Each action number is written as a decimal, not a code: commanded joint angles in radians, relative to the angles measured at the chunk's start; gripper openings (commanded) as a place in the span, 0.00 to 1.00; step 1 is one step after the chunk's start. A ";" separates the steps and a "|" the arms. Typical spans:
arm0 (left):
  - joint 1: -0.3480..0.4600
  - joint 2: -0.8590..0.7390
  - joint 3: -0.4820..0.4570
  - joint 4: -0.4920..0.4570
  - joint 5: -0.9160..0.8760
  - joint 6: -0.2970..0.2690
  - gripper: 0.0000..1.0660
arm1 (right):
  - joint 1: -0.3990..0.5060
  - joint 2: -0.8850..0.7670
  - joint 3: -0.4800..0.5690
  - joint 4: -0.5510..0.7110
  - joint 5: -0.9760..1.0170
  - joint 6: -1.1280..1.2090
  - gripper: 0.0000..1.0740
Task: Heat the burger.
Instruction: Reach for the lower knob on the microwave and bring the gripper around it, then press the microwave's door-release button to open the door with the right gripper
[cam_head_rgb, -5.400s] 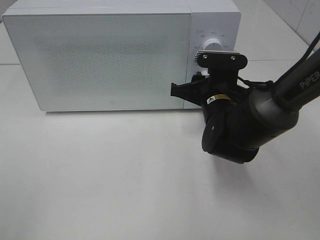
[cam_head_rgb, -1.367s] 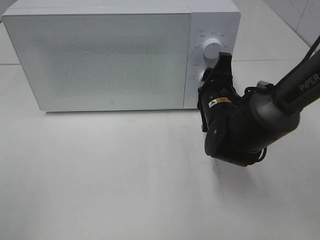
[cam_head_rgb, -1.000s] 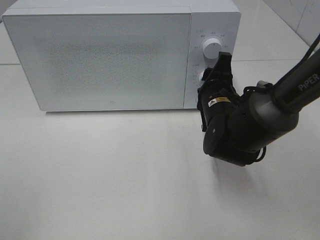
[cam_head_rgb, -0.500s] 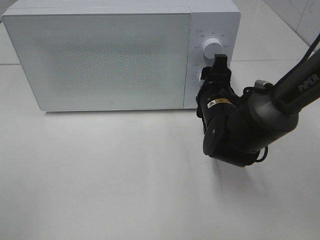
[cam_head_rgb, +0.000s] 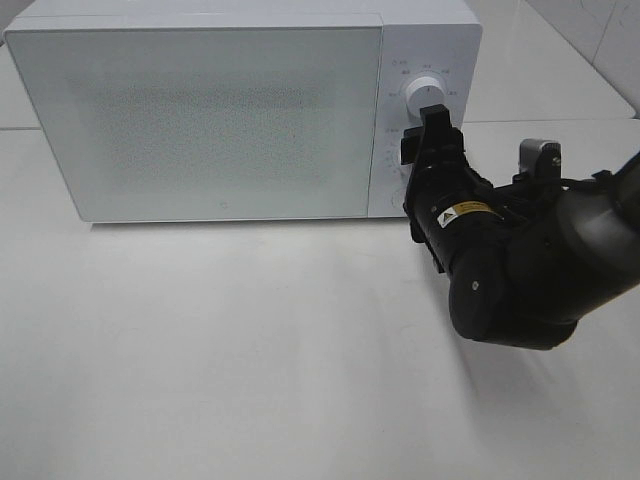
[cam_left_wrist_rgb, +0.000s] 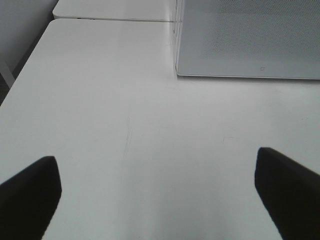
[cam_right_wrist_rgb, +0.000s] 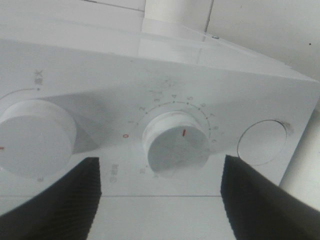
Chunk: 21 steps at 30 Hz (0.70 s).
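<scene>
So, closest in, the left tool (cam_left_wrist_rgb: 155, 165) hangs over the white counter (cam_left_wrist_rgb: 100, 100), fingers spread wide with nothing between them. Further along, the right tool (cam_right_wrist_rgb: 160, 167) faces the control panel of the microwave (cam_head_rgb: 200, 120). It's released, one finger either side of the numbered knob (cam_right_wrist_rgb: 175, 145), not touching it. The door (cam_head_rgb: 210, 60) is shut. The burger doesn't show in any view, so I can't tell where it is.
</scene>
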 joint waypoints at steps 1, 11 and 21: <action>0.003 -0.025 0.001 -0.004 0.003 -0.005 0.92 | -0.003 -0.042 0.026 -0.032 0.011 -0.079 0.65; 0.003 -0.025 0.001 -0.004 0.003 -0.005 0.92 | -0.070 -0.232 0.057 -0.140 0.374 -0.623 0.65; 0.003 -0.025 0.001 -0.004 0.003 -0.005 0.92 | -0.165 -0.407 0.057 -0.191 0.826 -1.154 0.65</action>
